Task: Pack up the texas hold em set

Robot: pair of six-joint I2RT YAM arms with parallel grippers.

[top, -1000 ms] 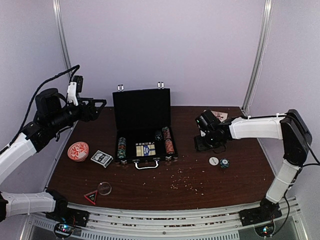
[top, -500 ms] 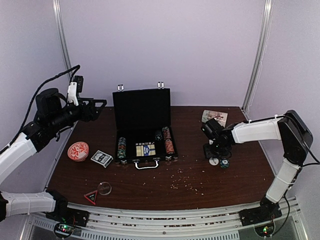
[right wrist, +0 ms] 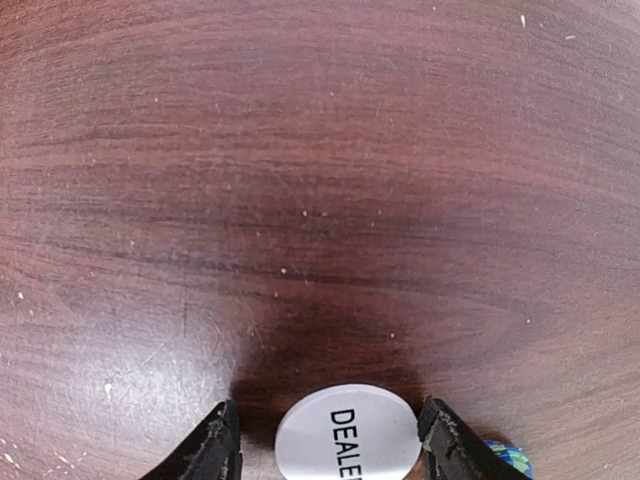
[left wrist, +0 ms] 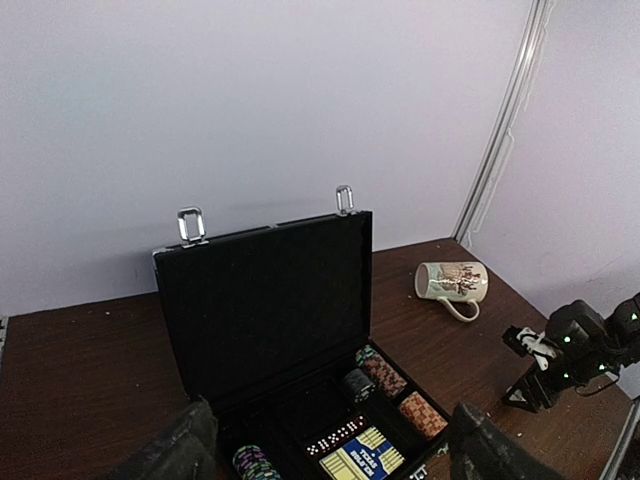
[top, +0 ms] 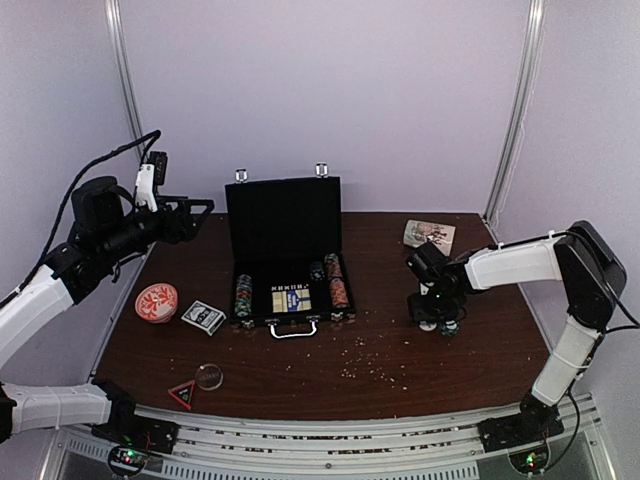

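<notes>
Two released pincers: left pincer (top: 198, 210) raised at left; right pincer (right wrist: 330, 430) straddling the dealer button (right wrist: 348, 440); open briefcase (top: 285, 225), long axis left-right, handle (top: 293, 329) near.

We see a black briefcase (top: 283, 220) with silver latches (left wrist: 190, 222) on a dark brown wood-grain table (right wrist: 300, 150). Inside it, chip stacks (left wrist: 420, 413) striped red-and-white and green-and-white flank a blue-and-yellow card deck (top: 291, 299). Outside are a black-and-white patterned card box (top: 203, 317), an orange-red patterned dish (top: 156, 301), a white printed mug (left wrist: 452, 281) and a white button (right wrist: 347, 432) lettered in black.
</notes>
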